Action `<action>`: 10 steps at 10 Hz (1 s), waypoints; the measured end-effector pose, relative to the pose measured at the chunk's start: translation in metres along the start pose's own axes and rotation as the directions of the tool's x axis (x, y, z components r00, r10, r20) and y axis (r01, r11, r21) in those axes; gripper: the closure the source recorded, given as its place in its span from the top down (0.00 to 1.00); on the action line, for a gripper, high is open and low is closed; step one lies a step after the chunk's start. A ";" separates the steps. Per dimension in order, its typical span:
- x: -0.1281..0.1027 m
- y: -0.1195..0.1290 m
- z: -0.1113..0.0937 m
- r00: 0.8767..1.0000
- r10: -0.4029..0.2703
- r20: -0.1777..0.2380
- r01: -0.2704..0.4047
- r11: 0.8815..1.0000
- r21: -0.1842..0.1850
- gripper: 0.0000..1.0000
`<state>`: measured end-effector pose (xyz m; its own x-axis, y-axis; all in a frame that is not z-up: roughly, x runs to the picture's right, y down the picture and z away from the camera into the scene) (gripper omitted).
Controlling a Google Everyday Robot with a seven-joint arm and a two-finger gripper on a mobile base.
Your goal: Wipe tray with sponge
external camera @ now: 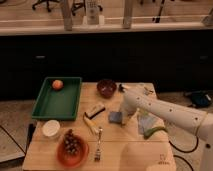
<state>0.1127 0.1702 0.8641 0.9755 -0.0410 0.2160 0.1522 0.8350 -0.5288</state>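
Dark green plastic made up the tray (50, 107), which lay at the far left of the pale wooden table (127, 156). A round orange fruit (57, 84) sat in the tray's far part.

The sponge (115, 118), a small blue-grey pad, lay flat on the table near its middle, well apart from the tray and to the right of it. The white arm (170, 114) reached in from the right, and the gripper (123, 113) hung at the sponge's right edge. It was touching the pad, but whether it was open or closed could not be told, nor whether it had hold of anything.

Between tray and sponge lay a tan-and-black block (95, 109), tilted, with a yellowish oblong thing (91, 125) just near of it. A dark bowl (106, 87) stood at the far side. Right of the sponge, partly under the arm, lay a paler blue-grey cloth (147, 123) with a curved green thing (153, 132) beside its near edge.

Along the near left stood a white cup (51, 128) and an orange bowl (72, 148) holding something dark, with a fork (98, 146) just right of that bowl.
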 end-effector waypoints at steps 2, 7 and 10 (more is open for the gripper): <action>-0.006 -0.004 -0.009 1.000 -0.008 -0.013 0.008 1.000 0.008 0.03; -0.038 -0.025 -0.048 0.998 -0.052 -0.043 0.053 0.998 0.030 0.03; -0.065 -0.040 -0.066 0.995 -0.084 -0.053 0.086 0.996 0.036 0.03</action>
<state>0.0538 0.1033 0.8175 0.9663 -0.1403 0.2157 0.2298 0.8478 -0.4780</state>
